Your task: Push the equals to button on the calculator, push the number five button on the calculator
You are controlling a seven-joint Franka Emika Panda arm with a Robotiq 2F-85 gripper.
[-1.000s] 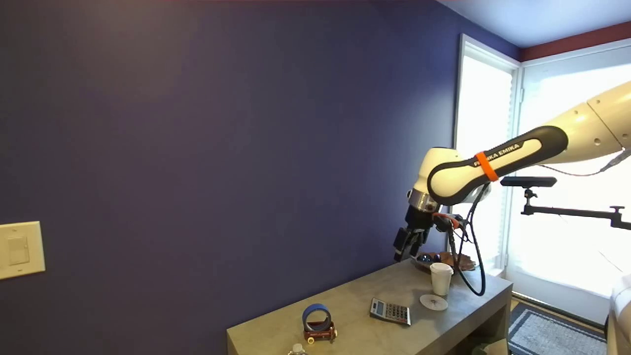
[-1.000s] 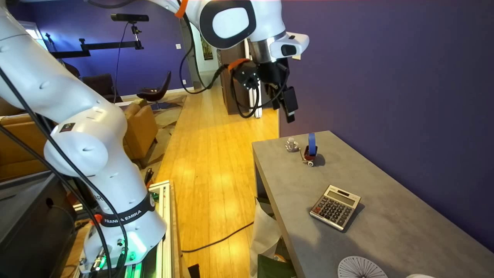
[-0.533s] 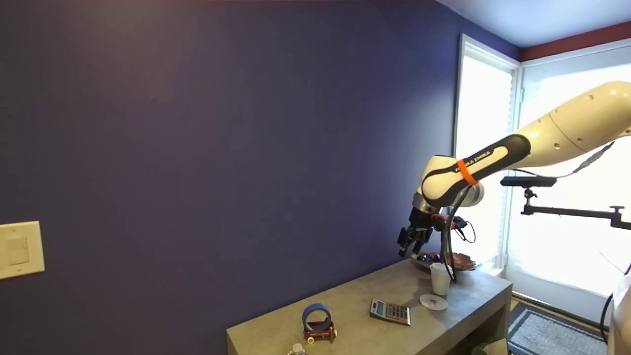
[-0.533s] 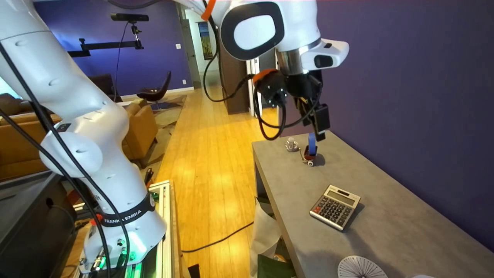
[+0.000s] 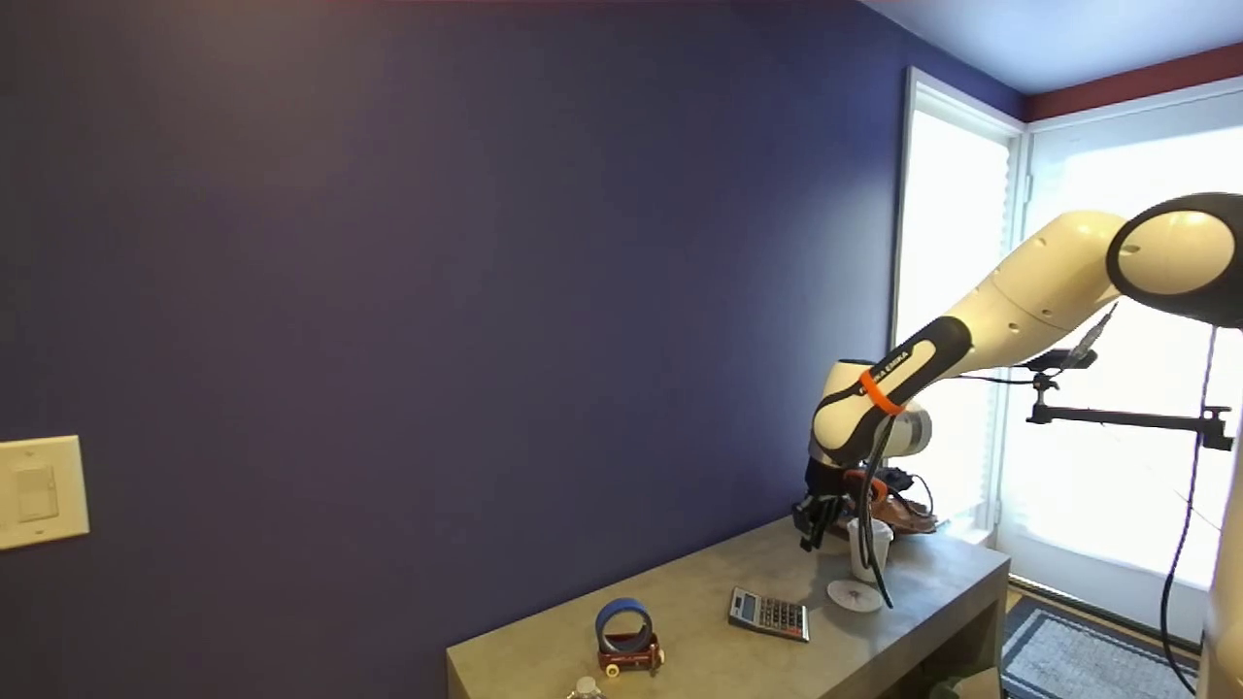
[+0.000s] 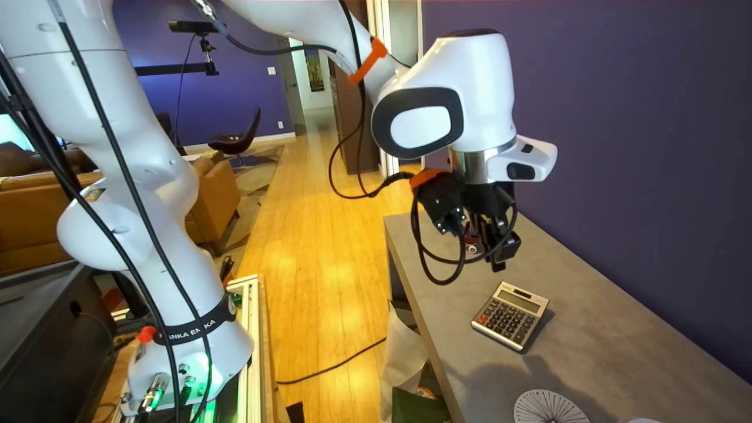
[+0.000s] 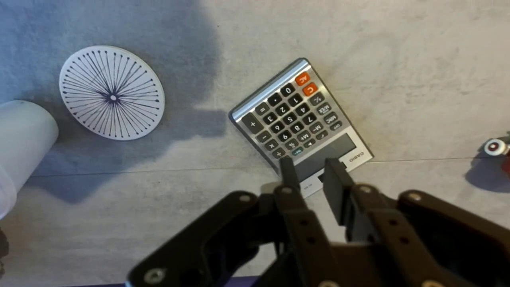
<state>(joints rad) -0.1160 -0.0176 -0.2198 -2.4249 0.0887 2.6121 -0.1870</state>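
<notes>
Gripper (image 7: 309,162) hangs empty, jaws partway apart, above the table (image 7: 402,91), where the calculator (image 7: 301,128) lies flat. I judge it light, stiff and apt to skid; without grasping, I'd press its equals key (image 7: 262,109) and five key (image 7: 290,118) squarely down.

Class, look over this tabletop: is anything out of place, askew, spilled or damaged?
Mildly: in an exterior view, a blue ring stands on edge, apparently in a small red wheeled cart, an unusual perch. The calculator lies askew to the edge of the table. No spill or damage shows.
</notes>
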